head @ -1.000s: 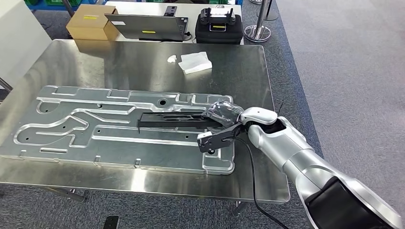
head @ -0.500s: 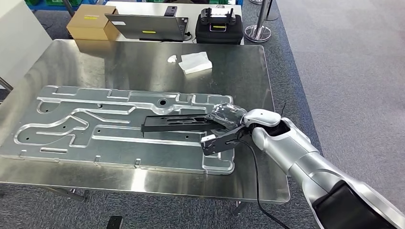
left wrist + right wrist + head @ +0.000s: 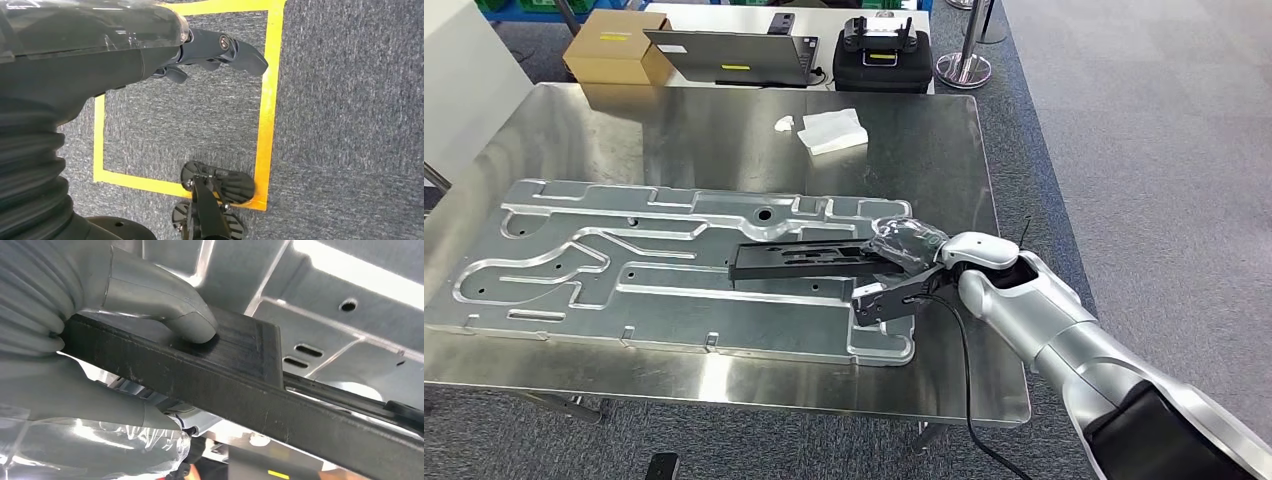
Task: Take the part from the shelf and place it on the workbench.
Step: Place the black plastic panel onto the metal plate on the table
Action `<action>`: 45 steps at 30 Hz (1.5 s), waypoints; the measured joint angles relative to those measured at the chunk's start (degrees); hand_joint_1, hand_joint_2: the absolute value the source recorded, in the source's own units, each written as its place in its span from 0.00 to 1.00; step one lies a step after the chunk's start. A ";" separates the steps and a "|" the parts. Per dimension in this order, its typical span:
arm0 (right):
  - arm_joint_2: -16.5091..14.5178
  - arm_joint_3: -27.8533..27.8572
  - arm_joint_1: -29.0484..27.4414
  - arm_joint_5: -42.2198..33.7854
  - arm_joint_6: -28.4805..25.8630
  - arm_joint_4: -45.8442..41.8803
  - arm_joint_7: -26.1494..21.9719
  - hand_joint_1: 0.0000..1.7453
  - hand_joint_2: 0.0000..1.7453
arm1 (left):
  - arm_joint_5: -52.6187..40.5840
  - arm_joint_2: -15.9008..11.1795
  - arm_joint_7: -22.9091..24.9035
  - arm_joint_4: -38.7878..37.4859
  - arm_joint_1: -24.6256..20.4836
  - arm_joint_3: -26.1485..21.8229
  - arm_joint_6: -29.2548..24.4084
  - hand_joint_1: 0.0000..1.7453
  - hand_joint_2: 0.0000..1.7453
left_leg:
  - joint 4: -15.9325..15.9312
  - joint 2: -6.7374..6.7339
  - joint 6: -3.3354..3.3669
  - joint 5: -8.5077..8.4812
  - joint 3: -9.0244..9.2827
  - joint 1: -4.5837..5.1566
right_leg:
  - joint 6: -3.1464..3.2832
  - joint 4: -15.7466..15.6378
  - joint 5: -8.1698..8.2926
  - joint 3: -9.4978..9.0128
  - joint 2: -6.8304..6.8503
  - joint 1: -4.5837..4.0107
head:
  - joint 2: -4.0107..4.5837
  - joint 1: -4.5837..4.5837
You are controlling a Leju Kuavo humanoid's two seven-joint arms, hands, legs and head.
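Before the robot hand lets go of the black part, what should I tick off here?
1. Right robot hand grips black part: ok; thumb presses its top.
2. Part lies over the stamped metal panel on the workbench: ok.
3. Part fully seated on the panel: cannot tell.
4. White cloth clear of the part: ok.
5. Left robot hand holds nothing, hangs over the carpet: ok.

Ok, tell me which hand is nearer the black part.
Right. The right hand grips the black part at one end, over the metal plate. The left hand hangs above the carpet.
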State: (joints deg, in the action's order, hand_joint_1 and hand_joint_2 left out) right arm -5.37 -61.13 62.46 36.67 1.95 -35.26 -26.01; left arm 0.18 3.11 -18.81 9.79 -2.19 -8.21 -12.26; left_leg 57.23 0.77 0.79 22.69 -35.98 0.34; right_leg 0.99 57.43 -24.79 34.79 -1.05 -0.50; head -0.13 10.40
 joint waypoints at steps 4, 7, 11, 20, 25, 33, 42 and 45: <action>0.01 0.90 0.66 -1.75 -0.21 1.48 0.47 1.00 1.00 | -0.16 0.01 0.02 0.00 -0.01 -0.10 -0.07 0.00 1.00 | 0.00 0.00 0.00 0.00 -0.01 0.00 | 0.00 0.01 0.00 0.00 0.00 0.00 | 0.00 0.00; -0.15 1.71 2.78 -1.99 0.64 3.90 1.30 1.00 1.00 | -0.07 0.01 0.28 0.00 -0.01 -0.26 -0.07 0.00 1.00 | 0.00 0.01 0.00 -0.01 -0.02 0.01 | -0.01 0.02 0.02 -0.01 0.01 0.01 | 0.00 0.00; -1.08 1.81 7.59 -0.95 2.41 7.95 3.98 1.00 1.00 | -0.01 0.00 0.75 0.00 -0.01 -0.85 -0.51 0.00 1.00 | 0.00 0.00 0.00 -0.01 -0.02 0.01 | -0.02 0.03 0.04 -0.01 0.00 0.02 | 0.00 0.00; -5.32 2.05 11.92 -0.53 0.77 12.79 7.31 1.00 1.00 | -0.15 -0.01 0.74 0.00 -0.03 -1.58 -0.49 0.00 1.00 | 0.00 0.01 -0.01 -0.01 0.00 -0.01 | 0.02 0.06 0.00 0.01 0.01 -0.02 | 0.00 0.00; -6.80 2.05 11.92 0.11 -0.71 13.89 7.57 1.00 1.00 | -0.21 -0.07 0.81 0.00 -0.11 -1.58 -0.14 0.00 1.00 | 0.00 0.00 -0.01 -0.01 0.00 0.00 | 0.02 0.06 0.00 0.01 0.00 -0.01 | 0.00 0.00; -8.13 2.05 11.83 0.55 -0.89 14.97 7.58 1.00 1.00 | -0.52 -0.18 1.47 0.00 -0.11 -1.60 -0.39 0.00 1.00 | 0.00 0.01 0.00 -0.01 0.00 0.01 | 0.01 0.06 0.01 0.00 0.00 0.01 | 0.00 0.00; -11.76 1.76 10.30 1.58 0.79 14.99 6.57 1.00 1.00 | -1.19 -0.18 1.66 0.00 -0.28 -1.60 -0.24 0.00 1.00 | 0.00 -0.05 -0.02 0.00 0.02 0.00 | 0.02 0.07 0.00 0.01 -0.07 -0.01 | 0.00 0.00; -13.15 1.00 8.64 1.25 1.68 13.18 7.04 1.00 1.00 | -1.21 -0.18 1.61 0.00 -0.52 -1.60 -0.08 0.00 1.00 | 0.00 -0.04 -0.02 0.00 0.03 -0.01 | 0.04 0.07 -0.01 0.01 -0.04 -0.02 | 0.00 0.00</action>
State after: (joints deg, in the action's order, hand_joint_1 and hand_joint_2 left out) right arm -18.52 -60.13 71.10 37.91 3.62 -22.08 -18.97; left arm -1.03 2.93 -17.20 9.79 -2.71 -9.81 -12.34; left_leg 57.23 0.73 0.77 22.69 -35.95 0.33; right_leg 1.02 57.50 -24.80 34.79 -1.09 -0.52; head -0.13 10.40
